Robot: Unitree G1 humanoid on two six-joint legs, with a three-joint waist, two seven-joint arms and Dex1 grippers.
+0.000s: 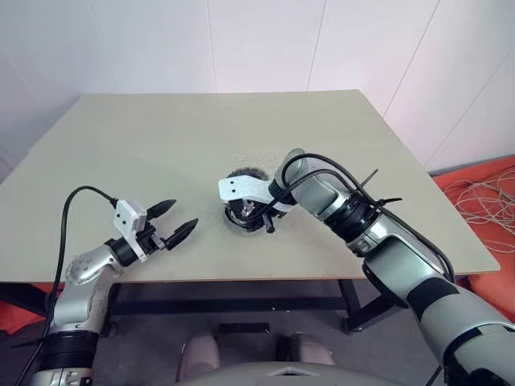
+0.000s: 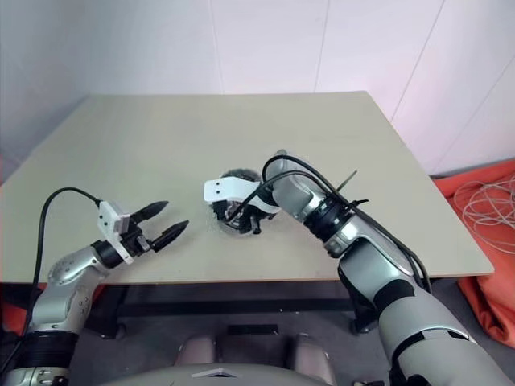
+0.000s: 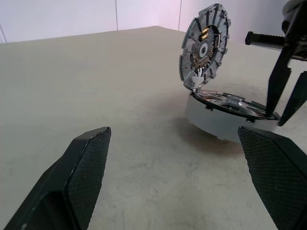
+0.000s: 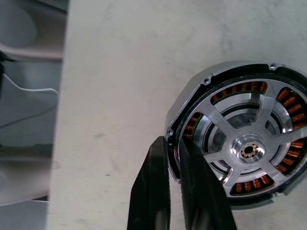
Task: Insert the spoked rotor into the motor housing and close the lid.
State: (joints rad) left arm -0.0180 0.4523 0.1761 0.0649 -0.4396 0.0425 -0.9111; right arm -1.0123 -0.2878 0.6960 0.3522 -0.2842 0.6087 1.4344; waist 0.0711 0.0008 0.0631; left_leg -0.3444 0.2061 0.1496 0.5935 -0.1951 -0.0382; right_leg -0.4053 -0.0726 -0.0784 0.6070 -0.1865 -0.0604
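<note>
**Rotor seated in housing, lid standing open, right gripper at the rim**

Left gripper (image 1: 179,220) sits nearest, over the near left part of the worktop (image 1: 161,137). Jaws spread wide, nothing between them, fingers (image 3: 79,179) pointing across toward the motor. Well apart from the assembly.

Right gripper (image 4: 173,187) reaches down at the motor from the right arm. Its two black fingers lie nearly together, only a thin slit between them, and their tips straddle the near rim of the motor housing (image 4: 192,93). Cannot tell whether they actually pinch the rim or merely rest against it. In the left wrist view the same fingers come down to the housing's edge on the side away from the hinge.

The motor housing lies flat on the worktop near its middle, close to the front edge. Copper windings show in a ring through the gaps.

The spoked rotor (image 4: 249,151) lies inside the housing, flat, hub centred, spokes running out to the rim over the windings.

The lid (image 3: 204,45) stands tilted nearly upright, joined to the housing at its lower edge, ridged inner face with dark centre turned toward the left gripper. Not closed.
</note>
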